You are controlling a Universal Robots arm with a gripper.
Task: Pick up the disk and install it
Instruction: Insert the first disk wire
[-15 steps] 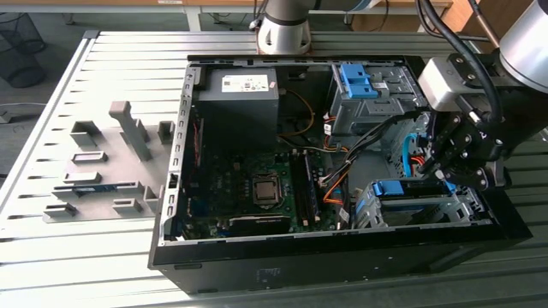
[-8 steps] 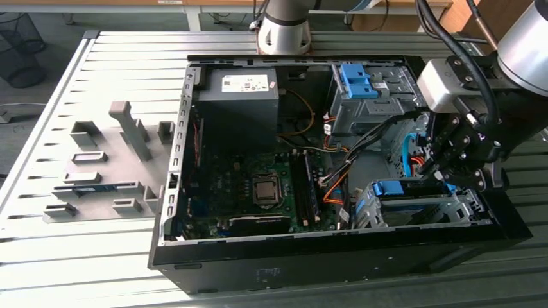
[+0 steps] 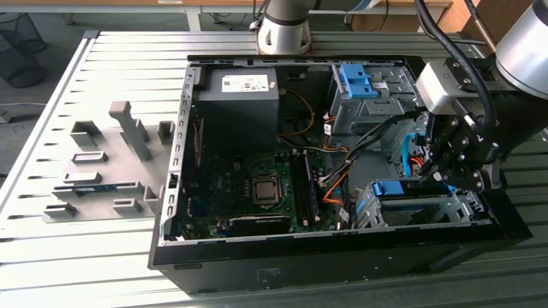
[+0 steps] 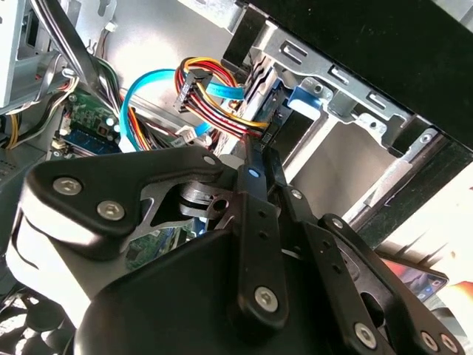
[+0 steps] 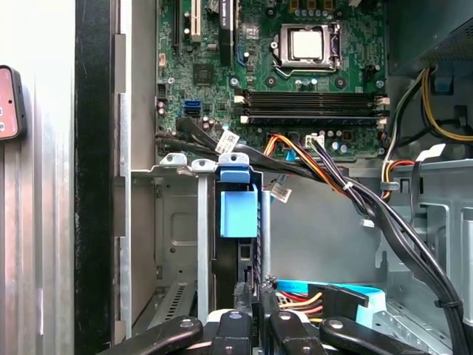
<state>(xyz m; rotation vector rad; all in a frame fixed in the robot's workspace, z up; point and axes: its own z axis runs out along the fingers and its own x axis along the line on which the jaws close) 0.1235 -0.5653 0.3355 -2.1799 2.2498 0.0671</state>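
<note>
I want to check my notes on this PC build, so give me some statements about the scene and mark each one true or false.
1. The case lies open with the motherboard showing. True.
2. The gripper hangs over the grey fixtures on the table. False: it is at the drive cage, at the exterior view's right.
3. The disk, with its blue caddy, sits in that drive cage by the gripper. True.
4. The power supply lies outside the case. False: it sits inside the case, with its white sticker up.
</note>
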